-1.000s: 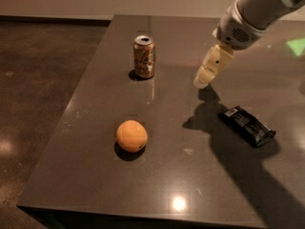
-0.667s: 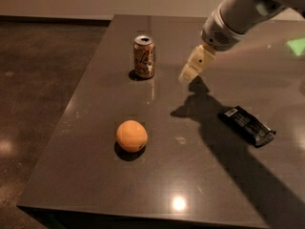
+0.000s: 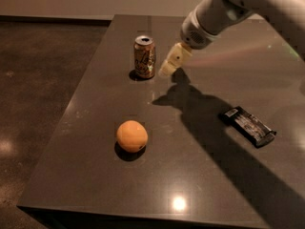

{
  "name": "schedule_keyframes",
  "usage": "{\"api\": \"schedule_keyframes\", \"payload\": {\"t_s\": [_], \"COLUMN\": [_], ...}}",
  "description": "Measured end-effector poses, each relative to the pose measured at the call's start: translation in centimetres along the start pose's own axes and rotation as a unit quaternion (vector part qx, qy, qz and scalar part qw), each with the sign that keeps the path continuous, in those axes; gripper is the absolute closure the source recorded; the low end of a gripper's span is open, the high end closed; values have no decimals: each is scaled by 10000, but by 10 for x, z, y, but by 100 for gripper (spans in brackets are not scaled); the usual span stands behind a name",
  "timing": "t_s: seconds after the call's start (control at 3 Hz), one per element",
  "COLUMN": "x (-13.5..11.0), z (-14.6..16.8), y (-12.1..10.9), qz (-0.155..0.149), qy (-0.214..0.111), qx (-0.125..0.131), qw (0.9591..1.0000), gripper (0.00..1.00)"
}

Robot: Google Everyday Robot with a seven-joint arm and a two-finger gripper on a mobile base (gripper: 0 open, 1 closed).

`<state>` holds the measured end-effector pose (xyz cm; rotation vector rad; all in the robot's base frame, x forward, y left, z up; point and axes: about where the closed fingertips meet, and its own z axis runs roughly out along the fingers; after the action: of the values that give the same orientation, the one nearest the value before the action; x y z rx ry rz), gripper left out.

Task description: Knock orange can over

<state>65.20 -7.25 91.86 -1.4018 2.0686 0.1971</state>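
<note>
The hand is pale cream and hangs at the end of one grey-white arm that comes in from the upper right corner. It points down and to the left, with its tip well above the tabletop and just beside the right side of the orange can. A narrow gap seems to lie between tip and can, though from this angle contact cannot be ruled out. Whether the hand is spread apart or drawn together cannot be told here, and it holds nothing that can be seen.

There is one orange can. It stands upright on the far left part of the tabletop, near the left edge, with its silver top and pull tab facing up and its orange-brown label toward the camera.

The arm's dark shadow runs from below the hand across the tabletop toward the lower right.

Three things rest on the dark tabletop in all. Besides the can there is one round orange fruit, nearer the camera and well apart from the can, a little left of the middle. There is also one flat black wrapped bar, lying at a slant on the right side, well apart from both the fruit and the can.

A dark floor shows to the left of the tabletop.
</note>
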Motion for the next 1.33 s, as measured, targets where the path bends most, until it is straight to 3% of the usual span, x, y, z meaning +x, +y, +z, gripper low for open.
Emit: {"api": "schedule_keyframes", "payload": {"t_s": [0.67,1.33], "x": [-31,-60], "z": [45,61], "y": [-6,2], "qz": [84,13], "qy": [-301,-617], "qx": [-326,-535], "qw": [9990,9967], "gripper": [0,0]}}
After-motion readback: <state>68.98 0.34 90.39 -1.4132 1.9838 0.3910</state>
